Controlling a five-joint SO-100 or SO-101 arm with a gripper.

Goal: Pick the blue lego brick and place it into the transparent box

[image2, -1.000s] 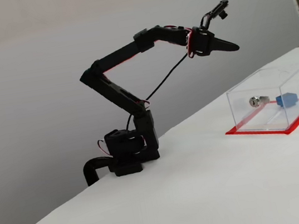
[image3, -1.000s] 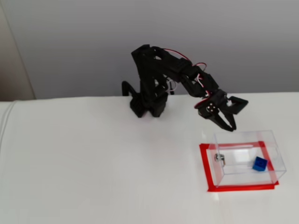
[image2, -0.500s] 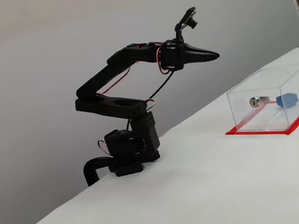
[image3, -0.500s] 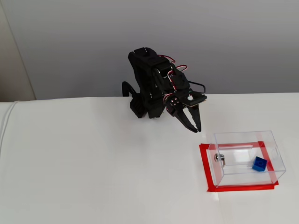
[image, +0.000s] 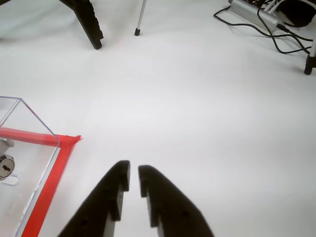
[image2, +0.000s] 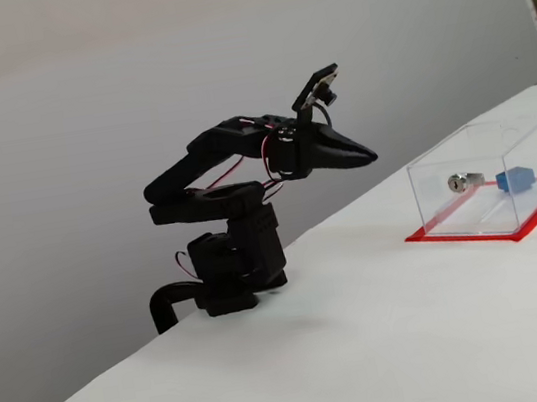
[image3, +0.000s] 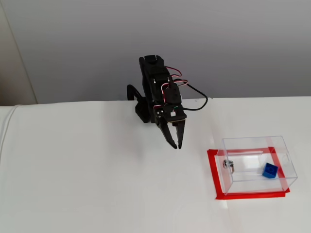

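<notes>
The blue lego brick (image2: 515, 179) (image3: 270, 170) lies inside the transparent box (image2: 527, 137) (image3: 252, 141), near the end away from the silver lock (image2: 460, 181) (image3: 228, 164). The box stands on a red base (image3: 212, 170). In the wrist view only the box's corner (image: 29, 111), the lock (image: 5, 165) and the red base (image: 47, 190) show at the left; the brick is out of that view. My gripper (image: 133, 170) (image2: 368, 157) (image3: 177, 144) is shut and holds nothing. It hangs above the bare table, to the left of the box and apart from it.
The arm's base (image2: 225, 278) is clamped at the table's far edge, by a grey wall. In the wrist view a black stand leg (image: 91, 24), a thin metal leg (image: 140, 17) and cables with a silver device (image: 256, 15) lie far off across the white table (image: 197, 98).
The arm has folded back toward its base, carrying the gripper away from above the box and lower. The brick has stayed in the box.
</notes>
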